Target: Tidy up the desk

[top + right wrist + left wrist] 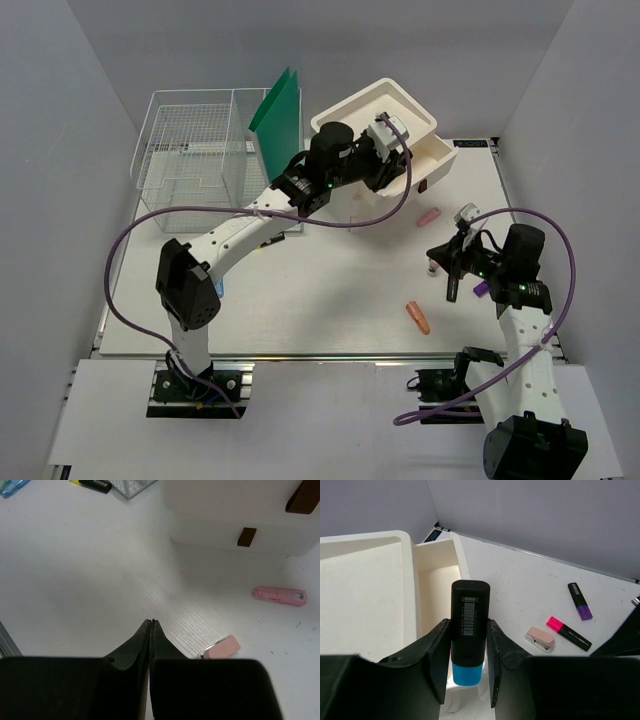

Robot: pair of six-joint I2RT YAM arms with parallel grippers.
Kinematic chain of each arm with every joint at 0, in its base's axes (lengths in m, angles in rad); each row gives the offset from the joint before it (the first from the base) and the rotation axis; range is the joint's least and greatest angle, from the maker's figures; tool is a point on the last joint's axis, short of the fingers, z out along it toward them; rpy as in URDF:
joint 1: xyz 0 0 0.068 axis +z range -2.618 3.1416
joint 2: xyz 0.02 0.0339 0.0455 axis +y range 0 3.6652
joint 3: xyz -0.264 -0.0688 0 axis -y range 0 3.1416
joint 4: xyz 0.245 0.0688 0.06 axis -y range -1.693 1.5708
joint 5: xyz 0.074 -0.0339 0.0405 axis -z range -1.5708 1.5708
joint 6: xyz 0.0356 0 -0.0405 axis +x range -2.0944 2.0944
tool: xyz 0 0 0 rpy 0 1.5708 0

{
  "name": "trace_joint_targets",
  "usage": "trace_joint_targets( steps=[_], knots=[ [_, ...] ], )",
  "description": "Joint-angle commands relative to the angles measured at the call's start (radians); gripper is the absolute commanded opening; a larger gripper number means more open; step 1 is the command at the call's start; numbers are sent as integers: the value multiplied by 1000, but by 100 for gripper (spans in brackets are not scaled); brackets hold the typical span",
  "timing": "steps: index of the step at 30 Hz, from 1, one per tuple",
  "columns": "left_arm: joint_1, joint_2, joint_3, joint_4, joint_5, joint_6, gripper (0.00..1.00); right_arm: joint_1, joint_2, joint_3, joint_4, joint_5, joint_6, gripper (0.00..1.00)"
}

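The desk (330, 280) is a wide white tabletop. My left gripper (468, 625) is shut on a black highlighter with a blue cap (469, 615), held over the narrow compartment of a white box (365, 590). From above, that gripper (393, 165) hangs at the box's front rim (440, 150). My right gripper (151, 622) is shut with nothing in it, well above the desk. A small pink stapler (220, 647) lies right of its tips. The top view shows it (445, 258) at mid right.
A purple highlighter (580, 601) and a pink one (568, 633) lie by the stapler (540, 638). A pale pink oblong item (279, 594) sits before the box. There is an orange item (418, 317), a wire basket (195, 160), a green folder (280, 115) and a yellow highlighter (92, 484).
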Motion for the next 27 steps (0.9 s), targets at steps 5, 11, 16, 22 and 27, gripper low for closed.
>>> trace_joint_targets(
  steps=[5, 11, 16, 22, 27],
  knots=[
    [-4, 64, 79, 127, -40, -38, 3, -25, -16, -7, 41, 0, 15, 0],
    [-4, 128, 119, 121, -74, -44, 11, -45, -14, -10, 40, -6, 15, 0],
    [-4, 140, 124, 113, -96, -49, 30, -57, -14, -8, 37, -12, 12, 0],
    [-4, 139, 153, 95, -105, -55, 52, -68, -13, -8, 36, -26, 7, 0],
    [-4, 148, 232, 44, -83, -60, 61, -78, -11, -8, 28, -37, -1, 0]
  ],
)
